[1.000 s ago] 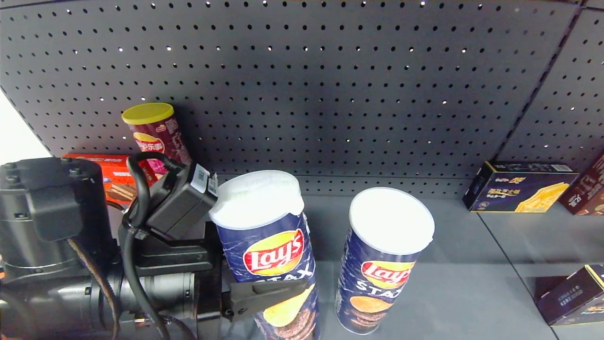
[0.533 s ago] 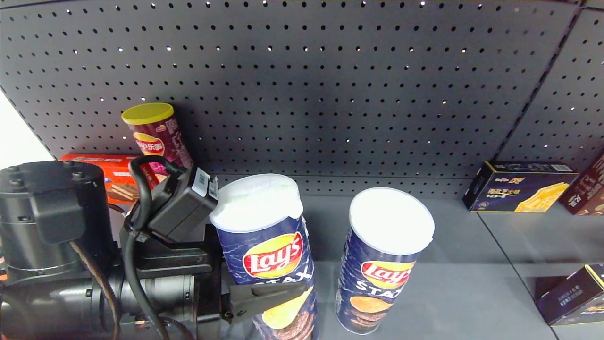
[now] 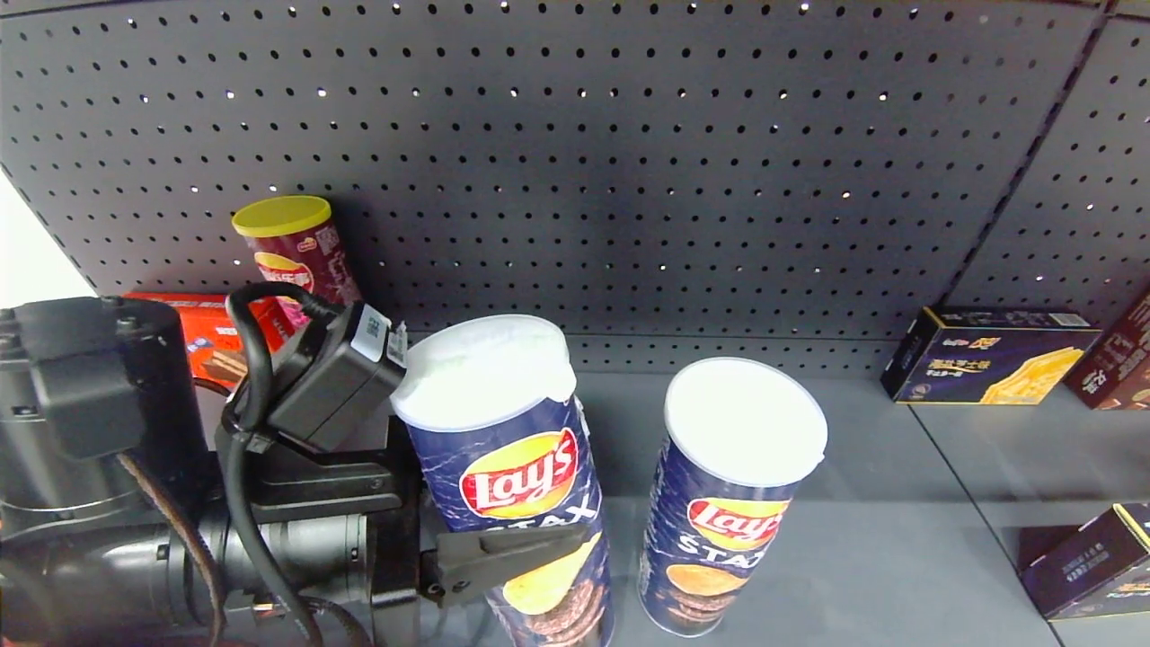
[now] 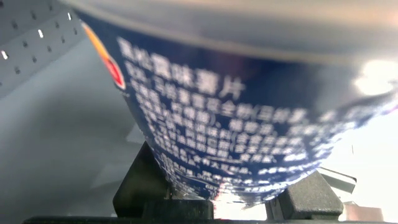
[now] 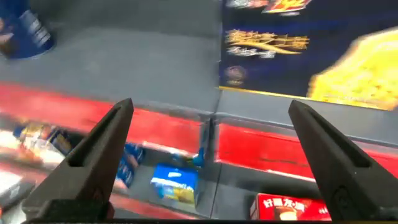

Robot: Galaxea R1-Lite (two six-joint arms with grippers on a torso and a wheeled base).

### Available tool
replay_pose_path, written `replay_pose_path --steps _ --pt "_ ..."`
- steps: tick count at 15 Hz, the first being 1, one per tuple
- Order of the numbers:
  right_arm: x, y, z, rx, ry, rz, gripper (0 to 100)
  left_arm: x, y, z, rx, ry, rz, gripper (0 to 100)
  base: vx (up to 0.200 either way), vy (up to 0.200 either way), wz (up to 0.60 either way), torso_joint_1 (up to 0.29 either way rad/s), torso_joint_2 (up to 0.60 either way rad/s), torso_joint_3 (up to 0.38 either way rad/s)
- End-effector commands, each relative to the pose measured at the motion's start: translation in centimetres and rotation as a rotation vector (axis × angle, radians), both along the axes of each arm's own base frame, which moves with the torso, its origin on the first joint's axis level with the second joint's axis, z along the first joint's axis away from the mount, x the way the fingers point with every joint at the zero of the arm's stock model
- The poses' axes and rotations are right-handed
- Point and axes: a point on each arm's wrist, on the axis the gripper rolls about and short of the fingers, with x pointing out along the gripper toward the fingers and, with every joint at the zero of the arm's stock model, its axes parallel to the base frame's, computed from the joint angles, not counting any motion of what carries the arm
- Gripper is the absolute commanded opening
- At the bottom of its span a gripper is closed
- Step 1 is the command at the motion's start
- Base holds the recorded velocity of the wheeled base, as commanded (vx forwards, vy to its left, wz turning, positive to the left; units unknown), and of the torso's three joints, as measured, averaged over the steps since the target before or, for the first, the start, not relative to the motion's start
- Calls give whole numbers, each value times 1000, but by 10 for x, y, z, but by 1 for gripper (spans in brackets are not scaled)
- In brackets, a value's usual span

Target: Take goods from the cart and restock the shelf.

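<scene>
My left gripper (image 3: 526,548) is shut on a dark blue chips can (image 3: 503,476) with a white lid, holding it upright just over the grey shelf (image 3: 898,503). One finger (image 3: 503,559) crosses the can's front. A second, matching can (image 3: 732,503) stands on the shelf close to its right, with a narrow gap between them. In the left wrist view the held can (image 4: 249,118) sits between both fingers (image 4: 146,186). My right gripper (image 5: 214,162) is open with nothing in it, in front of a shelf edge with a red strip (image 5: 261,149).
A maroon can with a yellow lid (image 3: 296,247) and a red box (image 3: 202,328) stand at the back left. Dark boxes (image 3: 988,355) sit at the right, another (image 3: 1087,562) near the front right. The pegboard wall (image 3: 575,180) closes the back. Open shelf floor lies right of the standing can.
The left arm with the can dipped slightly, then rose and shifted a little to the left. The standing can has not moved.
</scene>
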Motion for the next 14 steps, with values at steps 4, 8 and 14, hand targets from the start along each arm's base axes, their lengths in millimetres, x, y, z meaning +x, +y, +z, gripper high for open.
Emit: replay_pose_path --steps 4,8,14 --pt "8 3 1 -34 105 -56 100 0 0 0 -1 0 -3 0 0 0 0 0 0 0" --pt "13 7 2 -35 188 -278 100 1 0 0 -2 -3 -1 0 0 0 0 0 0 0" --pt "7 11 1 35 104 -376 100 1 -1 1 -4 -5 -1 0 0 0 0 0 0 0"
